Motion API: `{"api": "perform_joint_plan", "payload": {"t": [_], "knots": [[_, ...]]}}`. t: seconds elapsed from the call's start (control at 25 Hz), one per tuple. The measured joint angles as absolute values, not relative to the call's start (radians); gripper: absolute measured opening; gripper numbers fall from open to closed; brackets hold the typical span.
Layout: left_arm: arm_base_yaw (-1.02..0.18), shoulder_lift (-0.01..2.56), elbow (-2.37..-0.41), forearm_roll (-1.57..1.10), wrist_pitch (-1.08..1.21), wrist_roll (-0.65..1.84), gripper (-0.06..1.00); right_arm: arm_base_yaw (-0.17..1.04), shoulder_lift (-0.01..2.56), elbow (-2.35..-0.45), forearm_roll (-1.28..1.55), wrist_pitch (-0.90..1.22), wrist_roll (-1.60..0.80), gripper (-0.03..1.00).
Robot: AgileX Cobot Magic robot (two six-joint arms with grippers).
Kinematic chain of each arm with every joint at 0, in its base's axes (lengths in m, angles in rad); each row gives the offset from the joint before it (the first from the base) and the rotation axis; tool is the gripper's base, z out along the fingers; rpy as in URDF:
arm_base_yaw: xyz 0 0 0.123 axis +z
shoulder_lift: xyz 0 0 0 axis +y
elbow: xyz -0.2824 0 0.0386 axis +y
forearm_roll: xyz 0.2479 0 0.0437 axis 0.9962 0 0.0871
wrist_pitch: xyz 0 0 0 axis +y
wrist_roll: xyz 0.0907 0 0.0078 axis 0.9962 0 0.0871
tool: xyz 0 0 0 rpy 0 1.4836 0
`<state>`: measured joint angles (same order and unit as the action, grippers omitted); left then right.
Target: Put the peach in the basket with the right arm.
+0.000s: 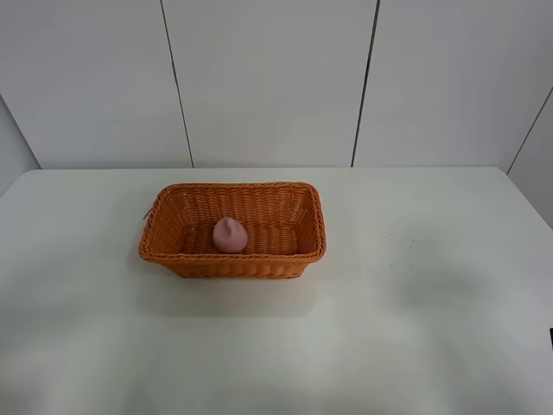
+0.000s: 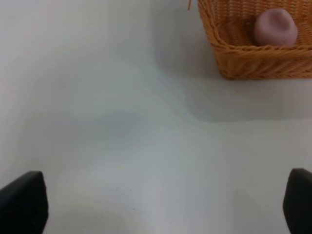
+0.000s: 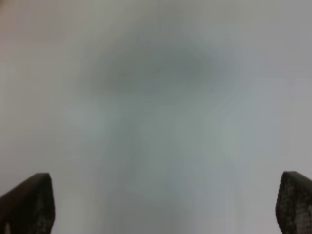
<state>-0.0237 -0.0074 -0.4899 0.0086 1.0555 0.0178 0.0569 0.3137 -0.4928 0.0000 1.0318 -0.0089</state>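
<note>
The pink peach [image 1: 230,235] lies inside the orange-brown wicker basket [image 1: 294,259] at the middle of the white table, toward its front wall. In the left wrist view the peach [image 2: 275,27] and a corner of the basket [image 2: 243,61] show far from the left gripper [image 2: 161,204], whose two dark fingertips [image 2: 22,202] stand wide apart over bare table, so it is open. The right gripper [image 3: 165,204] is also open, its fingertips [image 3: 29,202] spread at the frame's edges above blurred table. Only a sliver of the right arm [image 1: 550,337] shows at the exterior view's right edge.
The white table [image 1: 415,328] stretches around the basket on all sides. Grey wall panels [image 1: 268,78] rise behind its far edge.
</note>
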Motion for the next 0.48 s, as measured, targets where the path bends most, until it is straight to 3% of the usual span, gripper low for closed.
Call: {"api": "perform_joint_plan", "payload": {"t": [0.48], "knots": [[-0.024,-0.007,-0.490,0.009,1.055,0.018,0.99,0.057,0.012,-0.491,0.000,1.028,-0.009,0.70]]}}
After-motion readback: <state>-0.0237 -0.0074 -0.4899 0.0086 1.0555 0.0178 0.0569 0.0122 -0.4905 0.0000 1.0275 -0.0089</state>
